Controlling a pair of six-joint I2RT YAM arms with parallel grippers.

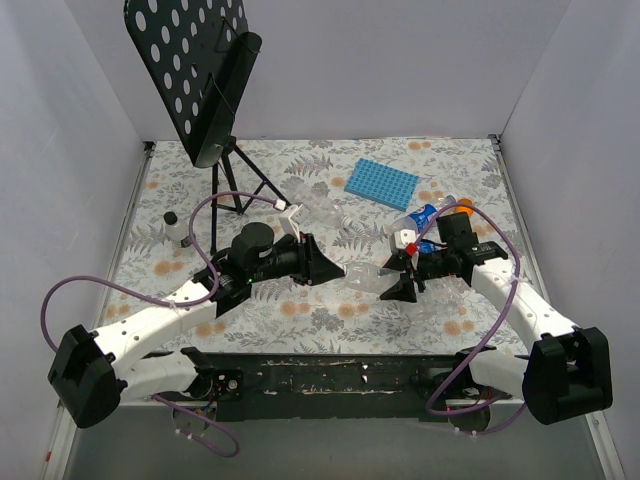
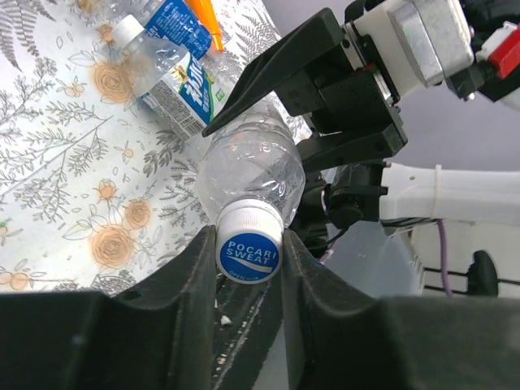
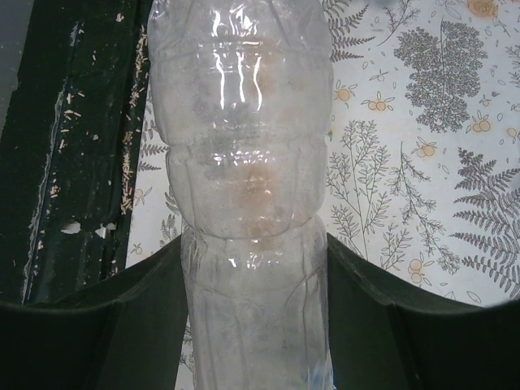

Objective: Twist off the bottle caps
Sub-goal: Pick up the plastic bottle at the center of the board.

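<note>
A clear plastic bottle (image 1: 362, 276) is held level between the two arms above the table's middle. My left gripper (image 2: 249, 252) is shut on its white cap with a blue Pocari Sweat top (image 2: 249, 242). My right gripper (image 3: 253, 305) is shut on the bottle's crinkled body (image 3: 244, 203); in the top view it (image 1: 400, 276) grips the bottle's right end. More labelled bottles (image 1: 425, 222) lie in a pile behind the right arm, and two show in the left wrist view (image 2: 175, 77), one with a white cap (image 2: 127, 31). A clear bottle (image 1: 318, 210) lies near the stand.
A blue ridged tray (image 1: 381, 183) lies at the back right. A black perforated music stand (image 1: 205, 75) on a tripod is at the back left. A small capped vial (image 1: 173, 227) stands at the left. An orange stick (image 1: 462, 208) lies in the bottle pile.
</note>
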